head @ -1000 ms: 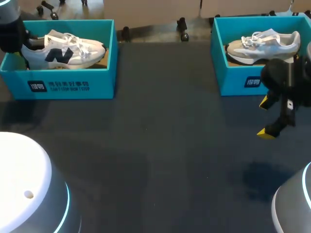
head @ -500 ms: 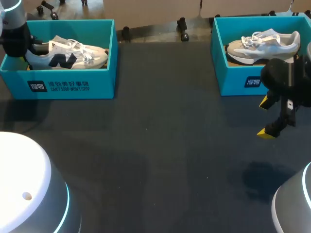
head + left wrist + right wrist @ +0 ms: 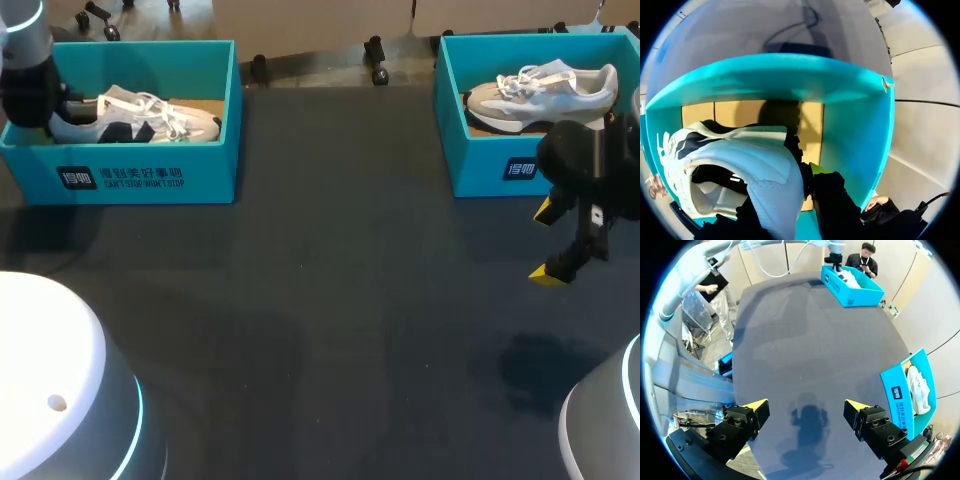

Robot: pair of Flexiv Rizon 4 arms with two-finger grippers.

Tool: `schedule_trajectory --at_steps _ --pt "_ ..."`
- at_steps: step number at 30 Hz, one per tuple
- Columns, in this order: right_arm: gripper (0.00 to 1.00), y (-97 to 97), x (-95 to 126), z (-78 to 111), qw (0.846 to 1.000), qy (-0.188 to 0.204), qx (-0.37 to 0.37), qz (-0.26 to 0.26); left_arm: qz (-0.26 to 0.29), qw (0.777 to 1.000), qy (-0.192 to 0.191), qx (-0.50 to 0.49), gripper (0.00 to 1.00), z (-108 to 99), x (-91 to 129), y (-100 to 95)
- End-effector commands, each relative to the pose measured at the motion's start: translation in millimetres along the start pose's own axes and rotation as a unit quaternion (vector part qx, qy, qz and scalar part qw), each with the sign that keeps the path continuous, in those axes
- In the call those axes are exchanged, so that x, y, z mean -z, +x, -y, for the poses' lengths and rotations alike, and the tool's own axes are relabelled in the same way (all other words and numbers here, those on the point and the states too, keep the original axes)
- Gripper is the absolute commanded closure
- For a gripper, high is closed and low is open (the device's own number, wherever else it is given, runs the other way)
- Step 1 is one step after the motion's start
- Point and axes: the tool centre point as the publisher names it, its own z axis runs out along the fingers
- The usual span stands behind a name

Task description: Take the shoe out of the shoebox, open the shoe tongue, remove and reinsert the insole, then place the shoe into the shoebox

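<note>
A white shoe with dark side marks (image 3: pixel 140 115) lies low inside the left teal shoebox (image 3: pixel 130 175), toe toward the table's middle. My left gripper (image 3: pixel 790 182) is shut on the heel of this shoe (image 3: pixel 740 160), over the box's cardboard floor (image 3: pixel 810 120). In the head view my left arm (image 3: pixel 28 90) stands at the box's left end and hides its fingers. My right gripper (image 3: pixel 550 245) hangs open and empty over the dark table, in front of the right teal shoebox (image 3: pixel 500 165). That box holds a grey and white shoe (image 3: pixel 545 92). Its yellow fingertips (image 3: pixel 756 405) stand wide apart.
The dark table (image 3: pixel 330 300) stretches between the two boxes. In the right wrist view the left shoebox (image 3: pixel 852 287) is far ahead and the right shoebox (image 3: pixel 902 390) is close beside my right gripper (image 3: pixel 806 407).
My left gripper has lowered the white shoe deeper into the left shoebox. The right arm has not moved.
</note>
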Motion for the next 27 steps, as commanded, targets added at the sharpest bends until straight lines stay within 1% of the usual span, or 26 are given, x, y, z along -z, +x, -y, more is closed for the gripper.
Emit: schedule_trajectory --at_steps 1,12,27 --pt "0.0 -2.1 -1.8 -2.2 1.0 0.002 -0.001 -0.002 0.001 1.0 -0.008 -0.005 1.0 12.1 4.7 1.4" --pt "0.0 -2.1 -1.8 -2.2 1.0 0.002 -0.001 -0.002 -0.003 1.0 0.001 -0.014 1.0 24.2 -2.3 3.6" --pt "0.0 -2.1 -1.8 -2.2 1.0 0.002 -0.001 -0.002 -0.011 1.0 0.016 -0.016 1.0 25.0 -15.5 2.9"
